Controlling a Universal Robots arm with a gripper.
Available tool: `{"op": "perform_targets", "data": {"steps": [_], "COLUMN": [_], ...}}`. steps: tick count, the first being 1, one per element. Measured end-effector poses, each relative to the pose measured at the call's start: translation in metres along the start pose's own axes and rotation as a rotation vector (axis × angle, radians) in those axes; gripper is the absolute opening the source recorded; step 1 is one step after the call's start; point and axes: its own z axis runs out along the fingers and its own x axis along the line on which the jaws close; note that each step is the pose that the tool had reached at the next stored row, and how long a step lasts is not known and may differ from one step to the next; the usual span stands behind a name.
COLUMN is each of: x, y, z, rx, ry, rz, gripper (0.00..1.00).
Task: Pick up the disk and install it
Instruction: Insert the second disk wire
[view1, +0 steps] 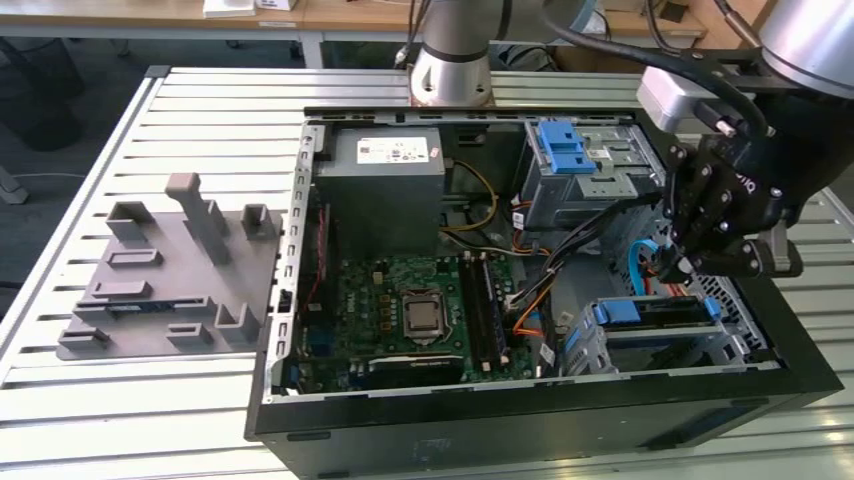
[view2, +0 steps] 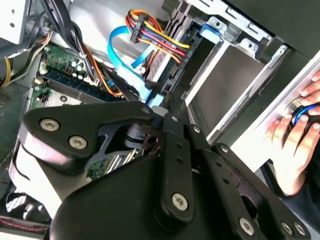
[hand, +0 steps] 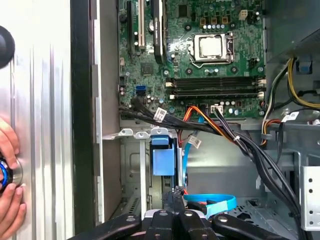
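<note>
Black multi-link end effector (view1: 674, 268) hangs inside the open black computer tower case (view1: 534, 420), toward the exterior view's right and a little above the middle of the frame. In both wrist views its fingers (hand: 174, 195) are pressed together, and nothing shows between them (view2: 152, 102). It is closed on empty air, just beside a bundle of red, orange and black wires (view2: 155, 40) and a flat light-blue ribbon cable (hand: 210, 202).

The disk (view1: 651, 312), a flat rectangular drive with blue plastic rails, appears to sit in the lower metal drive cage (view1: 667, 352), at the lower right of the exterior view and just below the end effector. I cannot tell whether it is fully seated.

A second metal cage with a blue plastic latch (view1: 567, 150) stands at the upper right of the case. Left of it is the big grey power-supply box with a white sticker (view1: 387, 175), and below that lies the green motherboard (view1: 414, 310).

The case lies on a slatted aluminium table (view1: 200, 110). A grey moulded fixture with upright posts (view1: 160, 280) stands on the exterior view's left, right beside the case.

In both wrist views a person's hand (view2: 295, 135) rests on a round silver knob with a blue ring (hand: 6, 172)
</note>
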Motion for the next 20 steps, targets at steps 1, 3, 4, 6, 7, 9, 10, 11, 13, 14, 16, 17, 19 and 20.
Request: {"op": "perform_targets", "data": {"steps": [1, 3, 4, 6, 7, 9, 10, 11, 13, 14, 16, 17, 19, 20], "x": [0.0001, 0.0003, 0.0003, -0.0007, -0.0018, -0.0053, -0.0076, -0.0096, -0.0114, -0.0118, -0.0122, -0.0124, -0.0132, -0.0140], "y": [0.0004, 0.0007, 0.0008, 0.0010, 0.0011, 0.0012, 0.0013, 0.0013, 0.0014, 0.0014, 0.0015, 0.0015, 0.0016, 0.0016], "z": [-0.0019, -0.0064, -0.0085, -0.0116, -0.0127, -0.0139, -0.0142, -0.0144, -0.0146, -0.0150, -0.0162, -0.0170, -0.0179, -0.0180], "rx": [0.0000, 0.0001, 0.0001, 0.0001, 0.0001, 0.0000, 0.0000, 0.0000, 0.0000, -0.0001, -0.0004, -0.0007, -0.0014, -0.0017], "ry": [-0.0001, -0.0002, -0.0003, -0.0003, -0.0004, 0.0000, -0.0001, 0.0001, 0.0003, 0.0004, 0.0004, 0.0003, 0.0000, 0.0001], "rz": [0.000, 0.000, 0.000, 0.000, 0.000, 0.000, 0.000, 0.000, 0.000, 0.000, 0.000, 0.000, 0.000, 0.000], "gripper": [0.11, 0.11, 0.11, 0.11, 0.11, 0.11, 0.11, 0.11, 0.11, 0.11, 0.11, 0.11, 0.11, 0.11]}}
